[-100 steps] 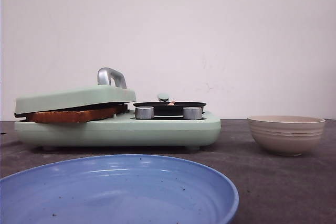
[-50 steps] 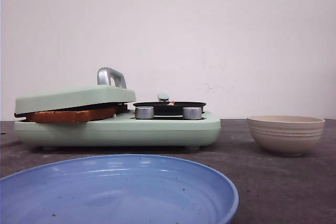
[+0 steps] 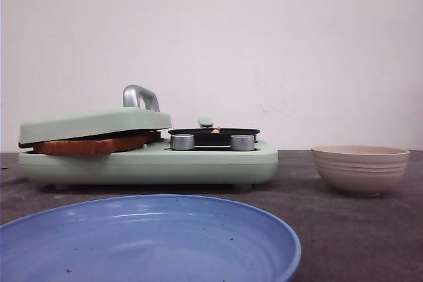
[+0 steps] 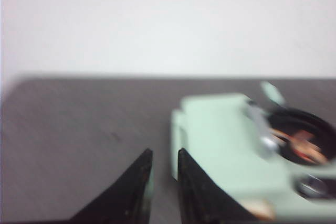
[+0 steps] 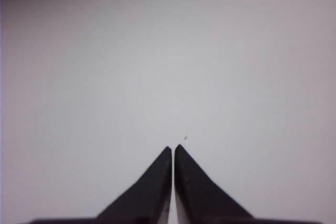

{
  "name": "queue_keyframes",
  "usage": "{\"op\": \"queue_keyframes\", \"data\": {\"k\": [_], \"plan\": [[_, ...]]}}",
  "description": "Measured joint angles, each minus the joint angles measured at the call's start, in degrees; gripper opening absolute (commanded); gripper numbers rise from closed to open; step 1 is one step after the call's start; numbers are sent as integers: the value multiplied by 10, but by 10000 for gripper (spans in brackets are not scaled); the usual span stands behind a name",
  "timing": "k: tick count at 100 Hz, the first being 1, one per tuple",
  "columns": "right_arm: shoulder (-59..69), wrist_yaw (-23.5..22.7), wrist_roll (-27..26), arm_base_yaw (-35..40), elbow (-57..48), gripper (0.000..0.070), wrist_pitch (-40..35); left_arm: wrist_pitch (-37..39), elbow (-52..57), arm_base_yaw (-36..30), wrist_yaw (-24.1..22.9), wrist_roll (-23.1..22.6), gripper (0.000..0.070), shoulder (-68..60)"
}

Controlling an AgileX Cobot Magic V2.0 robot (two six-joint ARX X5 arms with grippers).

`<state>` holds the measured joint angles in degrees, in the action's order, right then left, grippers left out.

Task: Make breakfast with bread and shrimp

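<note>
Bread (image 3: 89, 144), golden-brown crust edge showing, sandwiched under the tilted mint-green lid (image 3: 92, 124) of a mint-green breakfast-maker appliance (image 3: 152, 162) on the dark table (image 3: 370, 229); slice count impossible to tell from the front. Silver loop handle (image 3: 139, 97) standing on top of the lid. Right of the lid, a shallow round black pan (image 3: 213, 134) seated on the appliance, with a tiny pinkish-orange shrimp morsel (image 3: 215, 129) lying inside, barely visible. Two silver knobs (image 3: 182, 141) on the front face below the pan. Beige ribbed ceramic bowl (image 3: 360, 168) well apart to the right of the appliance. Blue round plate (image 3: 149, 242) nearest the camera, in front of the appliance.

Left gripper (image 4: 164, 153) hovering above the table just beside the appliance's corner, black fingertips nearly together with only a thin gap, holding nothing; view blurred. Right gripper (image 5: 172, 149) facing a plain pale wall, fingertips pressed practically together, gripping nothing.
</note>
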<state>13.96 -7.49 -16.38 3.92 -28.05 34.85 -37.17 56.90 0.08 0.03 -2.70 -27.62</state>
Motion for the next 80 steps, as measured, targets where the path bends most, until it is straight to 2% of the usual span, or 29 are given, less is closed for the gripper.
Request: {"op": "queue_keyframes", "data": {"k": [15, 27, 52, 73, 80], "plan": [[0, 0, 0, 0, 0, 0, 0, 204, -182, 46, 38, -46, 0, 77], [0, 0, 0, 0, 0, 0, 0, 289, -305, 52, 59, -53, 0, 118], [0, 0, 0, 0, 0, 0, 0, 323, -464, 52, 61, -1, 0, 162], [0, 0, 0, 0, 0, 0, 0, 326, -542, 52, 42, 49, 0, 235], [0, 0, 0, 0, 0, 0, 0, 306, -551, 51, 29, 71, 0, 257]]}}
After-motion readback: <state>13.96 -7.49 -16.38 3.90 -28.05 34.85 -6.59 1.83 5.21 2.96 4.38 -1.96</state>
